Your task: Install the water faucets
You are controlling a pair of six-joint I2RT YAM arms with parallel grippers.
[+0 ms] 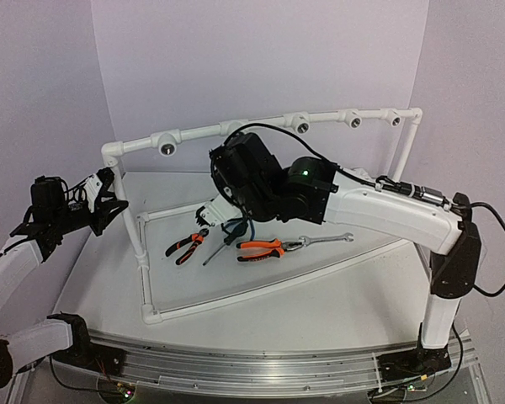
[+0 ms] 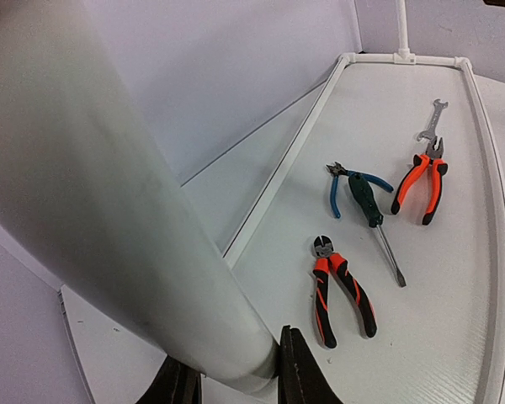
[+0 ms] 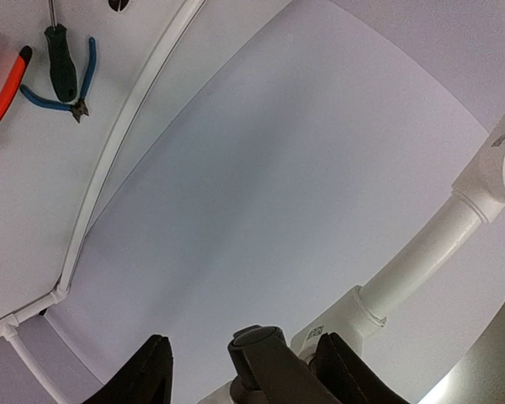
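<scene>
The white pipe frame (image 1: 128,210) stands on the table, and its top rail carries several round sockets (image 1: 301,124). My left gripper (image 1: 109,204) is shut on the frame's left upright (image 2: 135,219), with a dark finger (image 2: 307,374) on each side of it. My right wrist (image 1: 244,172) is raised to the top rail and hides its own fingers in the top view. In the right wrist view a small dark water faucet (image 3: 261,358) sits between the jaws of my right gripper (image 3: 246,377), beside a white fitting (image 3: 337,324). Its jaws stand apart, with a gap on the left side.
Tools lie on the white table inside the frame: orange-and-black pliers (image 2: 341,290), a second pair (image 2: 421,185), a green-handled screwdriver (image 2: 374,219), blue-handled cutters (image 2: 341,185) and a steel wrench (image 2: 432,118). The base rail (image 1: 261,290) runs along the front.
</scene>
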